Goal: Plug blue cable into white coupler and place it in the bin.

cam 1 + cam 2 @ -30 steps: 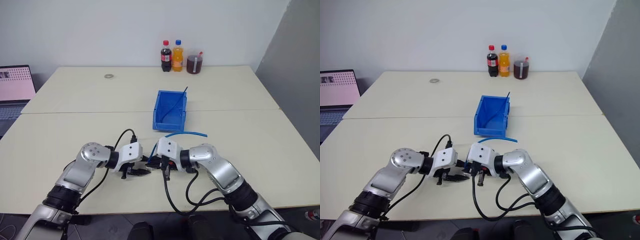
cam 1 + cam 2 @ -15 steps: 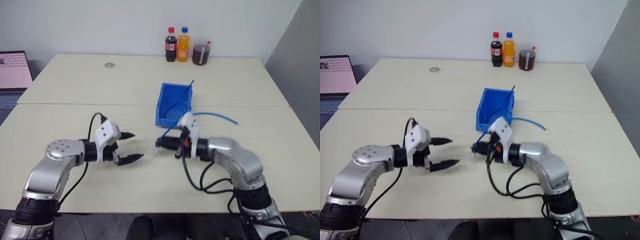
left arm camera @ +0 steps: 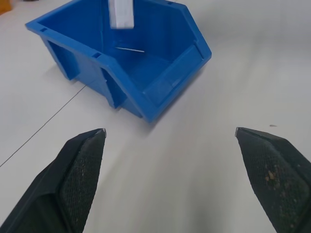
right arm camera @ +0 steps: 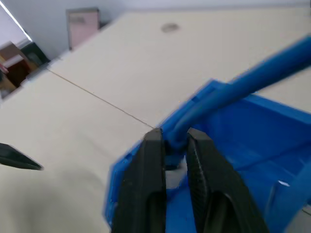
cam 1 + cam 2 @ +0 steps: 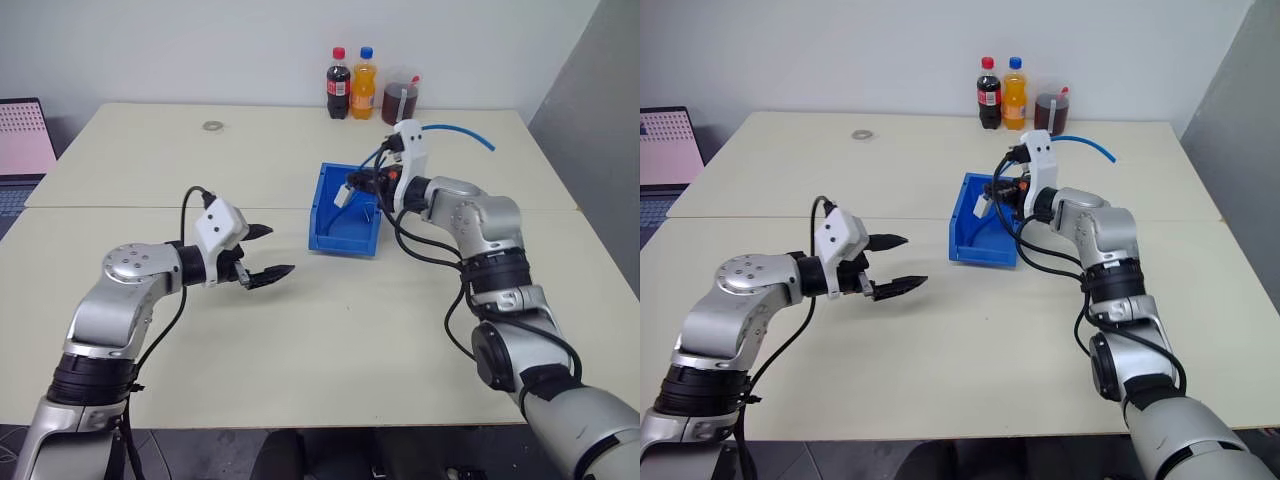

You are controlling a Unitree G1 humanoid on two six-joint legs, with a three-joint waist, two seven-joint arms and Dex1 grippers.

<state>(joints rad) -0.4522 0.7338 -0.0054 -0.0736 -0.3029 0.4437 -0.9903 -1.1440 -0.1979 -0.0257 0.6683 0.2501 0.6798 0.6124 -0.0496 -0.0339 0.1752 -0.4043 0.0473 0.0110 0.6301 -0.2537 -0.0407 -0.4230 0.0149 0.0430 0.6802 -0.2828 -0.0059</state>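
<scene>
**Cable and coupler carried up over the bin**

Lifted since a second ago: right gripper (image 5: pixel 362 186), up from the near table edge, out toward twelve o'clock and over the bin (image 5: pixel 325 222). Raised and pulled apart from it too: left gripper (image 5: pixel 268 251), earlier nose to nose with the right, now out at about nine o'clock of the bin.

Right fingers (image 4: pixel 152 187) nearly together, pinched on the blue cable (image 5: pixel 462 131) close to its plug end. Cable running back from the fingers, arching over the wrist and ending in the air toward two o'clock. White coupler (image 5: pixel 343 195) hanging off the fingertips, above the bin's open top, toward the bin's left side; in the left wrist view seen as a pale block (image 3: pixel 120 13) over the bin. Whether the plug sits fully in the coupler: cannot tell.

Left fingers (image 3: pixel 81 172) spread wide, holding nothing, clear above the table (image 5: pixel 300 340), aimed toward the bin.

Bin resting on the table near the middle seam, sloped front facing the robot. Three drinks (image 5: pixel 365 85) at twelve o'clock along the far edge.
</scene>
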